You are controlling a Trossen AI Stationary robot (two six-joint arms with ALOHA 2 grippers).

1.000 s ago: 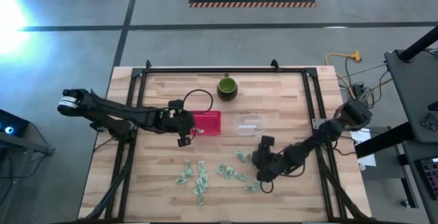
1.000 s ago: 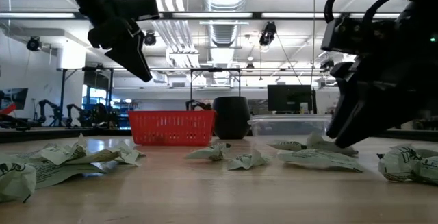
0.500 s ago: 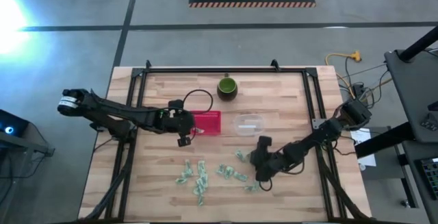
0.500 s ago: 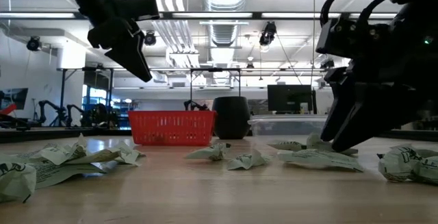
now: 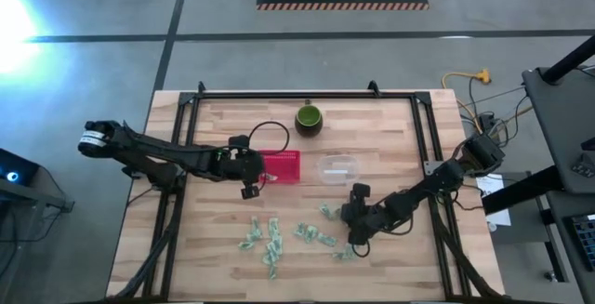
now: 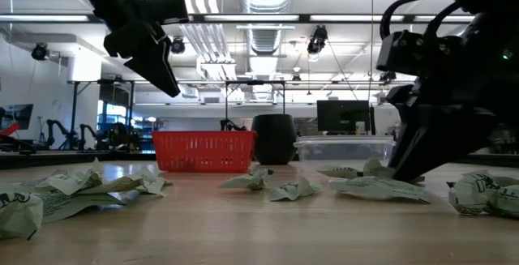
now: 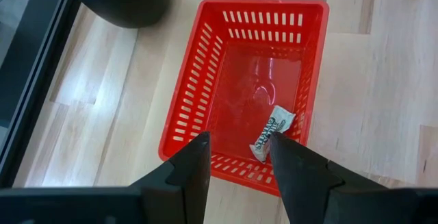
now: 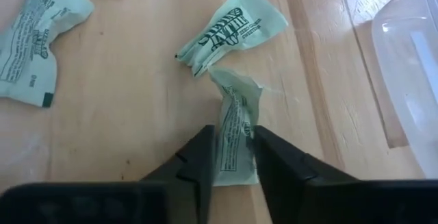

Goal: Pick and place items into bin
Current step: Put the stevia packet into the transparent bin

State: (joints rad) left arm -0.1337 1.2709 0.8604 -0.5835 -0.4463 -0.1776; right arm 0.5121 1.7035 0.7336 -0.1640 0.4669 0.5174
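Several pale green-and-white wrapped pieces [image 5: 270, 239] lie scattered on the near half of the wooden table. My right gripper [image 8: 231, 157] is down at the table among them, shut on one piece [image 8: 235, 118]; another piece [image 8: 233, 29] lies just beyond it. My left gripper [image 7: 239, 148] hangs open and empty above the near rim of the red basket [image 7: 198, 94], where one wrapped piece [image 7: 272, 131] lies flat on the basket's floor. In the low view the left gripper [image 6: 166, 83] is high above the table and the right gripper [image 6: 401, 168] is at its surface. My right gripper pinches the wrapped piece between its two fingers, at the piece's end nearest the gripper [image 8: 234, 148]. The fingers slant down from the table's right side and lie along the piece. The piece rests on the table, its crumpled other end [image 8: 238, 87] pointing away from the fingers.
A dark green cup [image 5: 309, 118] stands at the far middle, behind the basket. A clear plastic container [image 5: 339, 168] sits right of the basket, close to the right gripper [image 5: 348, 230]. A black cable [image 5: 265, 132] loops beside the basket.
My right gripper has stayed down at the table and drawn its fingers together on the wrapped piece; in the low view its fingertips stand closer than before. The left arm has kept still over the basket.
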